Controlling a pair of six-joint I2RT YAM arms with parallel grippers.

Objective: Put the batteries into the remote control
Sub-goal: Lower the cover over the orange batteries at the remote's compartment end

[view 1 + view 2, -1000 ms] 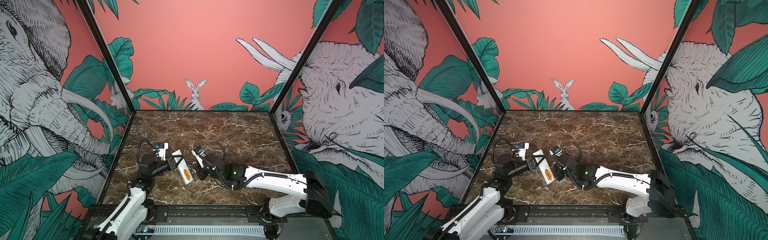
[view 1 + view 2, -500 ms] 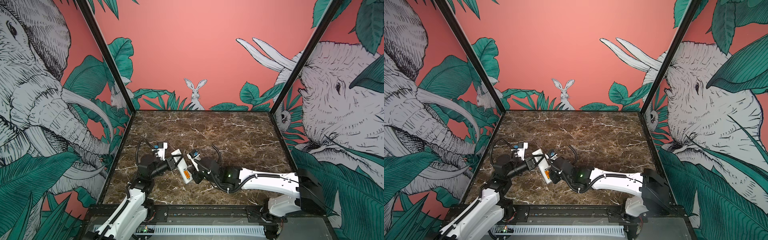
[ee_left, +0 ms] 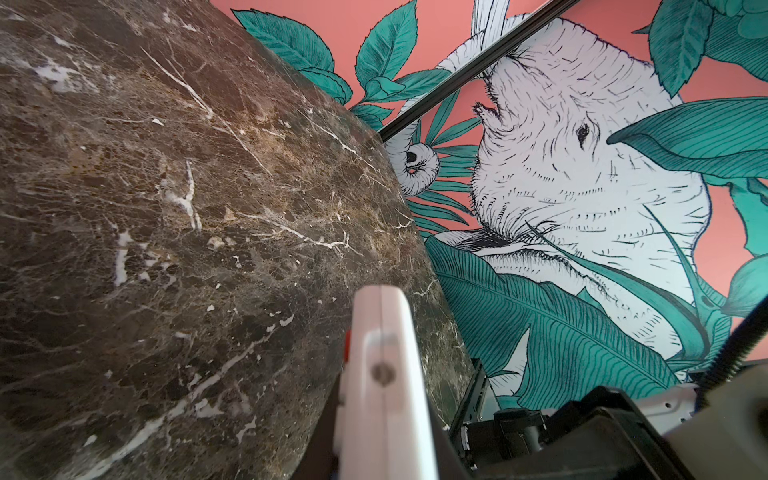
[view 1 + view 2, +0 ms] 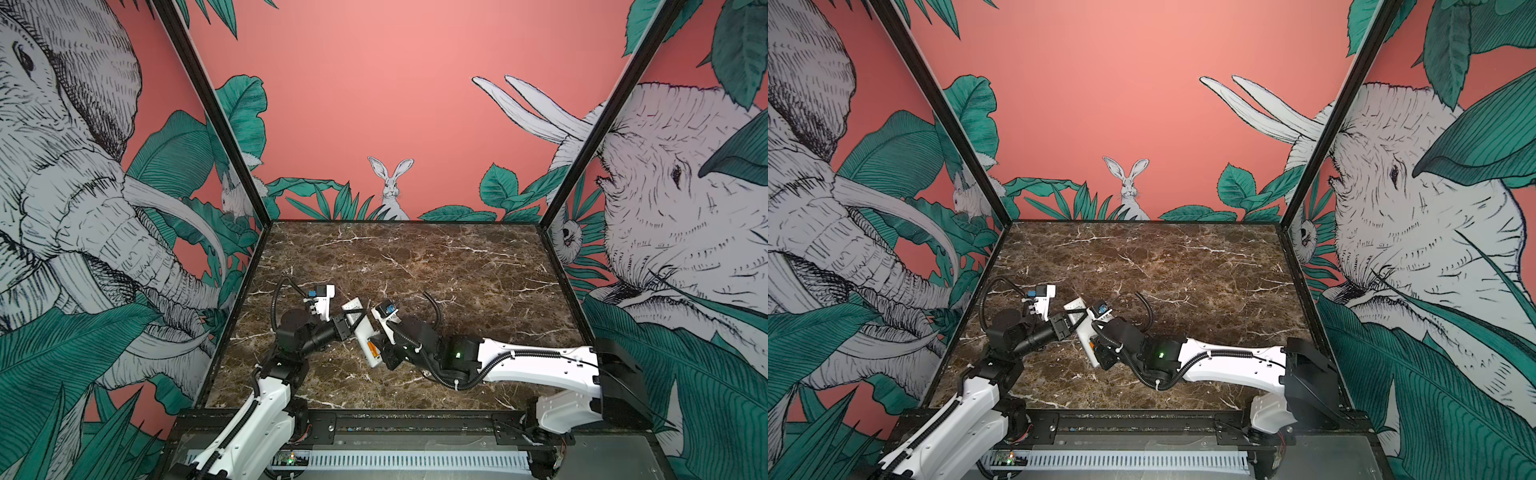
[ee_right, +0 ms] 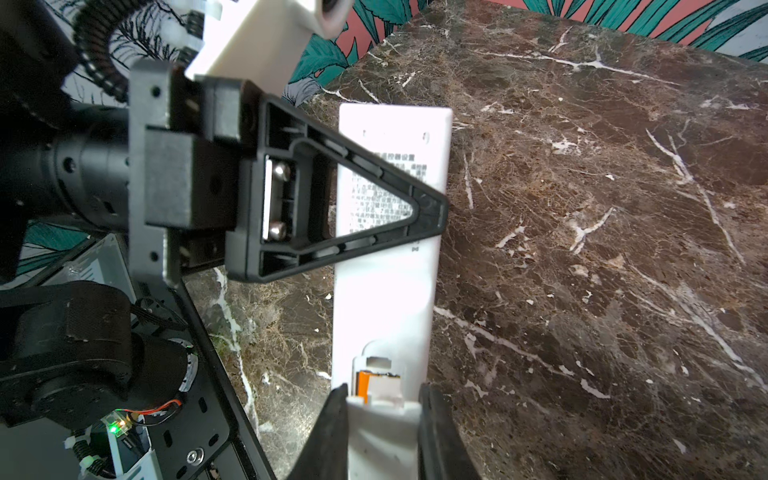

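The left end effector (image 5: 430, 208) is clamped shut across the remote control (image 5: 386, 299) at its label, over the surface (image 5: 582, 208). The right end effector (image 5: 382, 432) pinches the white battery cover at the remote's compartment, where 1 orange battery (image 5: 365, 384) shows. Uneven push on the cover could twist the remote and pop or jam that battery.

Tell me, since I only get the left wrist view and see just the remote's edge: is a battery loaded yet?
Observer: Yes, an orange battery sits in the open compartment on the remote control's back.
Operator: Where is the right claw?
Observer: The right claw holds the white battery cover at that compartment, fingers touching both sides of the cover.
Operator: And my left claw?
Observer: The left claw clamps across the printed label, toward the other end.
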